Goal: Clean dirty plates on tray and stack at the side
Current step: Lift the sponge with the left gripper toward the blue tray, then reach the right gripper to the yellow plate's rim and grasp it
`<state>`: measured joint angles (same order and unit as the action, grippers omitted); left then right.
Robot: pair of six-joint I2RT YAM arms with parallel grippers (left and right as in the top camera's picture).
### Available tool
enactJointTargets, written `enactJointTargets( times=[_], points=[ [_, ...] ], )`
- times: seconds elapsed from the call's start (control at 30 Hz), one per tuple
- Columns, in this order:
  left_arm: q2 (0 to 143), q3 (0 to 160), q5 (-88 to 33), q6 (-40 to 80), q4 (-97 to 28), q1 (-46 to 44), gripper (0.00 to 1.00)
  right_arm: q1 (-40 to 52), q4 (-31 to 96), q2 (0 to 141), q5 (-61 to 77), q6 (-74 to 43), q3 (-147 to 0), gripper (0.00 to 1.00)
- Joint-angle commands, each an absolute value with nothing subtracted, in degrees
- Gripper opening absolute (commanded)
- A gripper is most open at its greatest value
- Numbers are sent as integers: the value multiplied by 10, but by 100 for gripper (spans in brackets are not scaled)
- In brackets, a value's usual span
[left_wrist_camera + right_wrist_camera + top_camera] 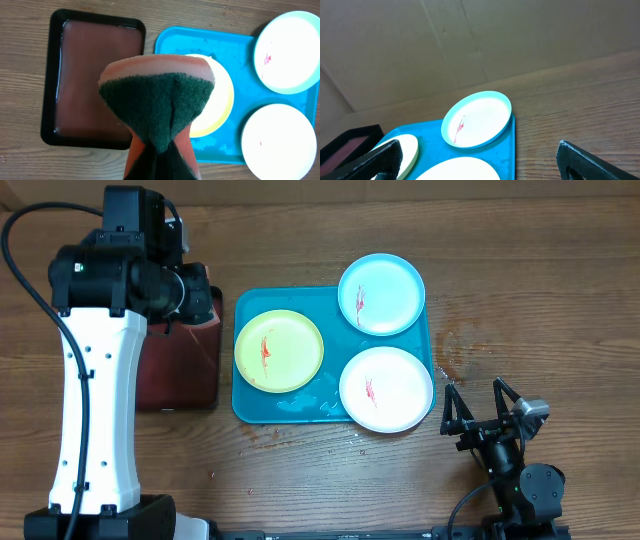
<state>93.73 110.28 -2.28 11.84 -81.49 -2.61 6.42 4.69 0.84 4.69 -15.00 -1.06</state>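
While the left gripper (159,162) is clamped on an orange sponge with a dark green scouring face (156,97), seemingly above the small black tray with a dark red inside (95,80), the right gripper (483,408) stands wide open and empty just off the near right corner of the large turquoise rectangular plastic tray (252,402). Three round red-smeared plates lie on it: a yellow-green-rimmed plate (279,351) at the left, a light blue plate (381,294) overhanging the far right corner, and an all-white plate (386,389) at the near right.

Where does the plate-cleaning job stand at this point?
Nothing is done: the yellow-green plate, light blue plate and white plate all show red smears and sit on the tray, unstacked. In hand: the left fingers pinch a sponge, not yet on any plate. The right fingers stand open. All wiping and stacking remains.
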Motion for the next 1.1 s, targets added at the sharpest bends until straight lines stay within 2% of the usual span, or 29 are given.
enactJointTargets(
  times=[0.0,0.1,0.23,0.43,0.73,0.93,1.07],
  points=[
    [923,1116,-30,129,-817,-39,4,63,39,2,39,-149,-5,100],
    [923,1116,-30,129,-817,-43,4,63,26,2,34,-152,-5,100],
    [923,1116,-30,133,-814,-43,4,63,-23,3,105,-152,-11,100],
    [923,1116,-31,130,-807,-46,4,63,0,46,130,-152,-106,100],
    [923,1116,-57,100,-823,-46,4,63,140,303,196,-149,-392,100],
    [924,1116,-95,53,-823,-46,4,64,293,521,272,-142,-606,100],
    [930,1116,-133,-2,-822,-45,4,65,396,649,335,-97,-723,100]
  ],
)
